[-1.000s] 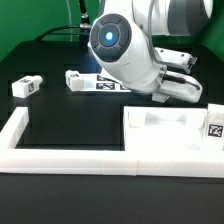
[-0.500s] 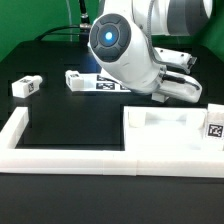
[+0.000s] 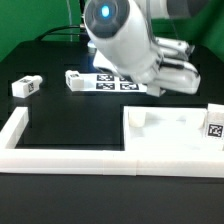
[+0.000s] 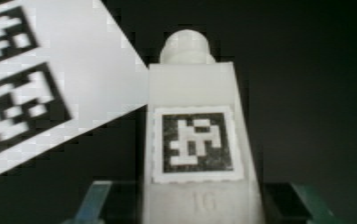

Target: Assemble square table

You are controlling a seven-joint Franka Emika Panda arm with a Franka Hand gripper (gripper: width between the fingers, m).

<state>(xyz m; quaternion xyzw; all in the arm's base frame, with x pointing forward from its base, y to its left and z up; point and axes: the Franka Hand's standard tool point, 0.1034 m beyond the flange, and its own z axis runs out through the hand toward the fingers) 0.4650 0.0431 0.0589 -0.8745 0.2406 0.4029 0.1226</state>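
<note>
In the exterior view the white robot arm (image 3: pixel 125 45) bulks over the far middle of the black table (image 3: pixel 70 120) and hides most of its own jaws and of whatever they carry. The wrist view shows them: the gripper (image 4: pixel 194 200) has its jaws pinching a short white blocky leg with a black-and-white tag (image 4: pixel 196 130). The leg's gripped end is cut off by the picture edge, and the fingers beside it are dim. The marker board (image 4: pixel 42 90) lies past it, also cut off.

A second white leg (image 3: pixel 25 86) lies far on the exterior view's left. A third white leg (image 3: pixel 75 78) lies at the board's left end; whether they touch I cannot tell. The white square tabletop slab (image 3: pixel 170 135) lies near on the exterior view's right, with its right edge out of frame, against the long low white border wall (image 3: pixel 60 155). Open black table spreads between that wall and the loose legs.
</note>
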